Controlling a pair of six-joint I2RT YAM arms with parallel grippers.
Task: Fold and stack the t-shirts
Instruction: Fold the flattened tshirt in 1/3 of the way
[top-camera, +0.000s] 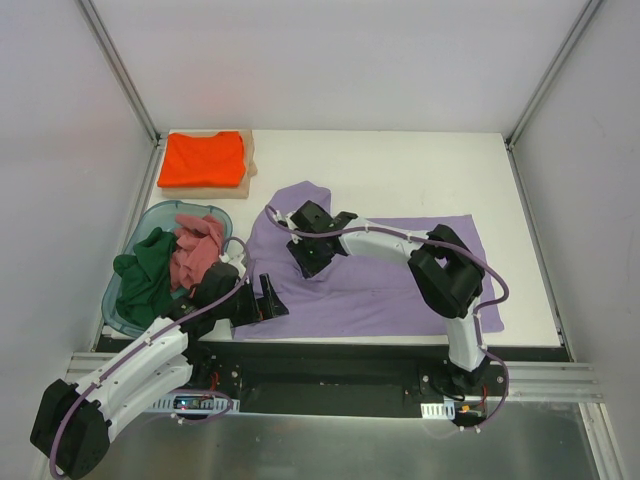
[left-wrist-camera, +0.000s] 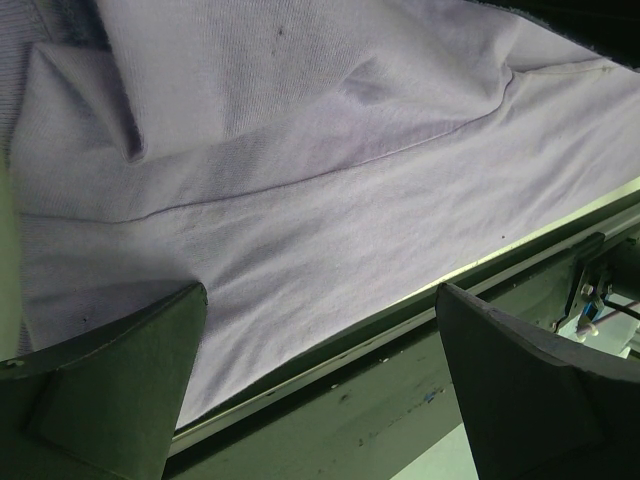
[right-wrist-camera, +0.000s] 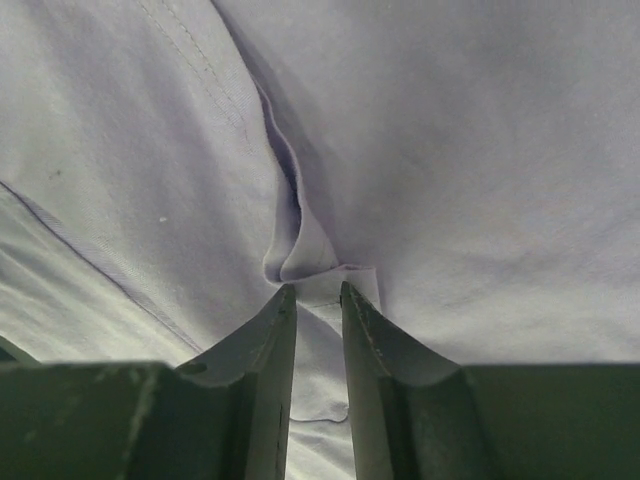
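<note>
The lavender t-shirt (top-camera: 400, 285) lies spread over the table's front middle, one part bunched at the back left. My right gripper (top-camera: 310, 262) is down on its left half, part open at a raised fold of the lavender cloth (right-wrist-camera: 300, 250); the right wrist view (right-wrist-camera: 318, 292) shows the gap between its fingers. My left gripper (top-camera: 268, 300) is open and empty over the shirt's front-left hem (left-wrist-camera: 300, 150), fingers (left-wrist-camera: 130, 370) wide apart. The orange t-shirt (top-camera: 202, 158) lies folded at the back left. The green t-shirt (top-camera: 145, 275) and pink t-shirt (top-camera: 197, 248) lie crumpled in the tub.
The teal plastic tub (top-camera: 150, 215) stands at the table's left edge. A tan board (top-camera: 248, 165) lies under the orange shirt. The table's front edge and a metal rail (left-wrist-camera: 480, 300) run just below the lavender hem. White walls enclose the table.
</note>
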